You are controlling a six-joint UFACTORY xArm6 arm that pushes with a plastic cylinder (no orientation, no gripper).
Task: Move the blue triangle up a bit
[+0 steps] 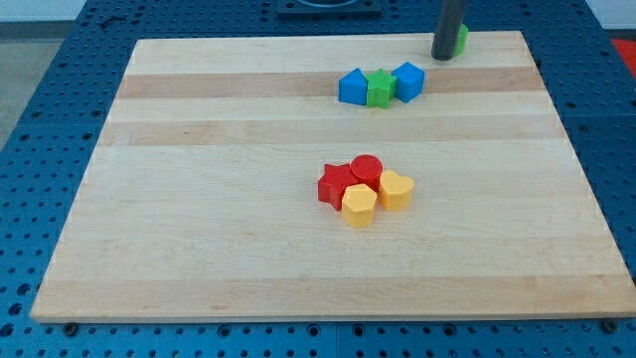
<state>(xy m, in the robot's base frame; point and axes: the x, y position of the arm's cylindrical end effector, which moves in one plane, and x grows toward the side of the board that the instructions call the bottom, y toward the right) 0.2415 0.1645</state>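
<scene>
A pale wooden board (199, 229) made of glued strips lies on a blue perforated table (40, 119) that shows on every side of it.

Nearest the view's bottom, close to the middle of the board, four blocks sit bunched together. A yellow hexagon-like block (359, 207) is the closest of them, with a yellow heart-shaped block (396, 189) touching it on the view's right. Just behind these are a red star (335, 184) on the view's left and a red cylinder (367, 170) beside it, all four pressed into one tight cluster.

Farther up the board, three more blocks form a short row, touching one another. The blue triangle (352, 87) is at the row's left end, a green star-like block (380, 89) is in the middle, and a blue cube (408, 81) stands at the right end.

At the board's far edge, toward the view's top right, my tip (443, 57) rests on the wood. It has nothing to clasp with and grips nothing; it is a bare rod. A green block (462, 39), shape unclear, is mostly hidden just behind it. My tip is well apart from the blue triangle, up and to the view's right of the row.
</scene>
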